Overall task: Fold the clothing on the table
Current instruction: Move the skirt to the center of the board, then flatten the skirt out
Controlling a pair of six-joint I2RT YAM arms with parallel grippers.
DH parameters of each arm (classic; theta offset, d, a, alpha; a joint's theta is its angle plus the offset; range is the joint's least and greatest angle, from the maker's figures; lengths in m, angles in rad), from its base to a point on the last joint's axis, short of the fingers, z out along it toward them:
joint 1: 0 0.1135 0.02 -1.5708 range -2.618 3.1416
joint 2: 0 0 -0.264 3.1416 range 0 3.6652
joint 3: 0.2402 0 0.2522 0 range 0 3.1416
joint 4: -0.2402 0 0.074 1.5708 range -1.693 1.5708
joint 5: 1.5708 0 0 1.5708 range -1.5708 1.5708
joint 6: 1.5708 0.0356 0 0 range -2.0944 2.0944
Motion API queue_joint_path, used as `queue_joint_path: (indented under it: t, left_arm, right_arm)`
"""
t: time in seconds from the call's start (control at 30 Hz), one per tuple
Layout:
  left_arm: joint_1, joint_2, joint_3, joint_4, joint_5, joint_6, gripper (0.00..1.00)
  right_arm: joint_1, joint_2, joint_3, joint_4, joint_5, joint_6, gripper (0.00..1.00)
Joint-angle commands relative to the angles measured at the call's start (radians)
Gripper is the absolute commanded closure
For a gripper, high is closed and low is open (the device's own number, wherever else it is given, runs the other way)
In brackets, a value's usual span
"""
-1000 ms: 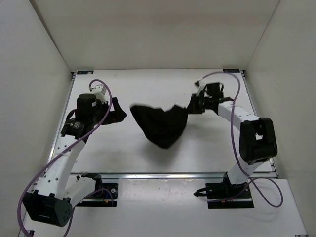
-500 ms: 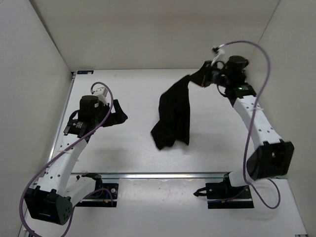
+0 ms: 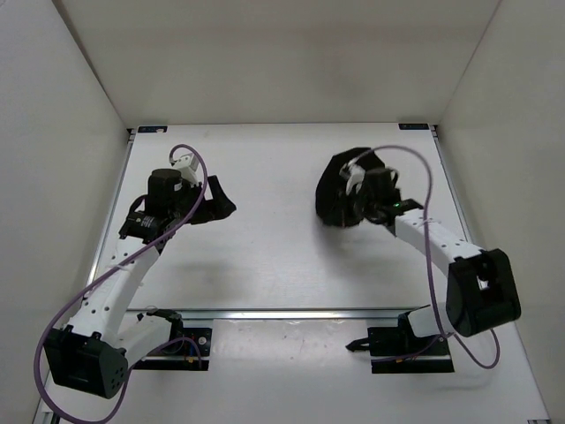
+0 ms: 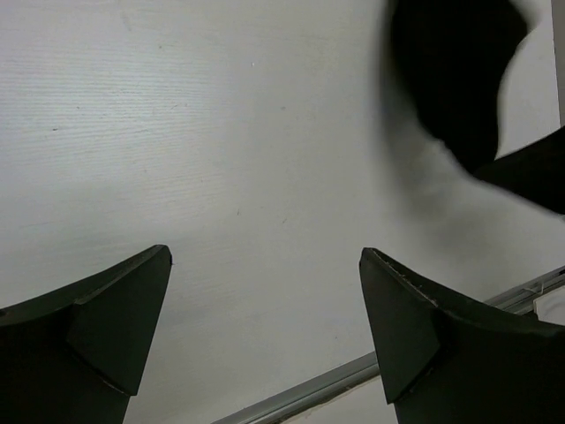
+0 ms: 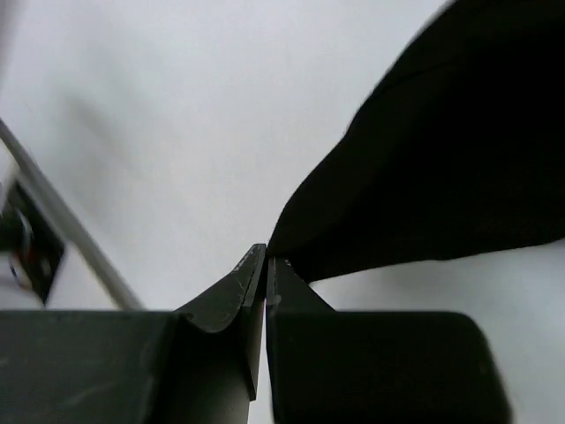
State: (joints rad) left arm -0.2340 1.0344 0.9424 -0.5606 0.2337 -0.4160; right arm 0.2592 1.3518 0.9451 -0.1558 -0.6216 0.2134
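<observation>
The black clothing [image 3: 335,187] is held in the air over the right half of the white table [image 3: 265,168]. My right gripper [image 3: 353,199] is at the clothing's right side, shut on it. In the right wrist view the jaws [image 5: 267,261] meet with a corner of the clothing [image 5: 441,159] pinched at their tips. My left gripper [image 3: 219,201] is open over the left half of the table, well apart from the clothing. In the left wrist view its fingers [image 4: 115,309] stand wide over bare table [image 4: 221,132], and the clothing [image 4: 459,71] shows blurred at the upper right.
An aluminium rail [image 3: 300,312] runs along the table's near edge, also seen as the rail [image 4: 353,375] and the rail [image 5: 62,221] in the wrist views. White enclosure walls [image 3: 79,106] close in the left, back and right. Purple cables [image 3: 441,177] loop off both arms.
The right gripper lifted the clothing high toward the back right, then came down with it. The clothing, first spread mid-table and then hanging, is now swinging in the air on the right. The left arm barely shifted.
</observation>
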Motion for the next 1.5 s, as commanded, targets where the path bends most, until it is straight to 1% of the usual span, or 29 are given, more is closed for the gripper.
queue_joint_path:
  t: [0.0,0.1,0.2,0.27,0.33,0.4,0.43,0.5,0.53,0.57,0.6,0.67,0.7,0.73,0.77,0.8,0.87,0.9,0.93,0.97,1.0,1.03,1.07,1.17,1.27,1.33,1.4,1.43,1.47]
  left_arm:
    - [-0.010,-0.016,-0.030,0.008,0.030,-0.003,0.01]
    - [-0.004,-0.016,-0.037,-0.005,0.033,-0.003,0.01]
    - [-0.011,-0.002,-0.048,0.007,0.036,-0.006,0.01]
    - [-0.031,0.022,-0.040,0.019,0.036,-0.007,0.01]
    - [-0.044,0.053,-0.034,0.036,0.036,-0.007,0.01]
    - [-0.064,0.099,-0.016,0.063,0.042,-0.009,0.01]
    - [-0.073,0.127,-0.005,0.070,0.047,-0.009,0.02]
    - [-0.088,0.164,0.010,0.094,0.053,-0.009,0.02]
    - [-0.097,0.193,0.021,0.103,0.055,-0.015,0.01]
    - [-0.106,0.216,0.028,0.110,0.070,-0.012,0.01]
    - [-0.122,0.237,0.042,0.117,0.062,-0.014,0.02]
    - [-0.140,0.277,0.077,0.117,0.066,-0.003,0.01]
    - [-0.165,0.305,0.094,0.114,0.064,0.014,0.01]
    - [-0.172,0.323,0.117,0.110,0.059,0.010,0.01]
    - [-0.183,0.341,0.143,0.108,0.059,0.020,0.01]
    - [-0.204,0.372,0.169,0.103,0.070,0.020,0.02]
    - [-0.232,0.418,0.228,0.090,0.073,0.029,0.02]
    - [-0.269,0.450,0.246,0.087,0.061,0.040,0.01]
    - [-0.299,0.482,0.293,0.081,0.047,0.042,0.01]
    - [-0.318,0.506,0.343,0.074,0.049,0.055,0.02]
    - [-0.349,0.545,0.360,0.070,0.030,0.062,0.01]
    - [-0.373,0.584,0.416,0.059,0.017,0.068,0.01]
    - [-0.387,0.610,0.461,0.056,0.004,0.075,0.01]
    - [-0.433,0.709,0.539,0.067,0.007,0.066,0.01]
    - [-0.491,0.768,0.591,0.064,-0.017,0.052,0.01]
    - [-0.493,0.771,0.587,0.063,-0.014,0.022,0.02]
    - [-0.501,0.750,0.515,0.091,-0.002,-0.010,0.02]
    - [-0.501,0.721,0.460,0.106,0.001,-0.026,0.01]
    - [-0.496,0.687,0.441,0.123,0.004,-0.029,0.01]
  right_arm:
    - [0.127,-0.025,-0.106,-0.113,0.010,-0.071,1.00]
    - [0.208,-0.017,-0.123,-0.192,-0.007,-0.106,1.00]
    - [0.241,-0.036,-0.105,-0.304,-0.020,-0.141,0.99]
    - [0.233,-0.089,-0.079,-0.349,-0.021,-0.137,1.00]
    - [0.215,-0.126,-0.037,-0.402,-0.119,-0.132,1.00]
    - [0.241,-0.134,-0.002,-0.531,-0.159,-0.143,1.00]
    - [0.276,-0.143,-0.009,-0.583,-0.165,-0.152,1.00]
    - [0.316,-0.173,-0.057,-0.605,-0.141,-0.125,0.99]
    - [0.311,-0.187,-0.113,-0.585,-0.121,-0.090,0.83]
    - [0.308,-0.219,-0.164,-0.577,-0.103,-0.059,0.73]
    - [0.273,-0.271,-0.184,-0.568,-0.096,-0.048,0.57]
    - [0.162,-0.345,-0.209,-0.570,-0.043,0.001,0.37]
    - [0.126,-0.400,-0.218,-0.558,-0.027,0.029,0.25]
    - [0.053,-0.466,-0.216,-0.535,-0.012,0.041,0.18]
    - [-0.025,-0.494,-0.227,-0.525,0.017,0.059,0.12]
    - [-0.088,-0.550,-0.239,-0.496,0.038,0.073,0.08]
    - [-0.200,-0.611,-0.264,-0.459,0.065,0.086,0.07]
    - [-0.253,-0.628,-0.284,-0.458,0.065,0.086,0.07]
    - [-0.258,-0.638,-0.284,-0.446,0.075,0.096,0.07]
    - [-0.302,-0.641,-0.307,-0.438,0.112,0.121,0.08]
    - [-0.310,-0.651,-0.321,-0.430,0.138,0.124,0.09]
    - [-0.308,-0.652,-0.339,-0.409,0.157,0.132,0.09]
    - [-0.296,-0.658,-0.353,-0.398,0.211,0.136,0.09]
    - [-0.301,-0.634,-0.388,-0.355,0.282,0.144,0.09]
    - [-0.331,-0.582,-0.442,-0.248,0.263,0.116,0.11]
    - [-0.333,-0.531,-0.447,-0.194,0.260,0.119,0.11]
    - [-0.345,-0.478,-0.445,-0.101,0.229,0.119,0.12]
    - [-0.347,-0.456,-0.447,-0.078,0.215,0.126,0.14]
    - [-0.353,-0.424,-0.444,-0.033,0.197,0.121,0.17]
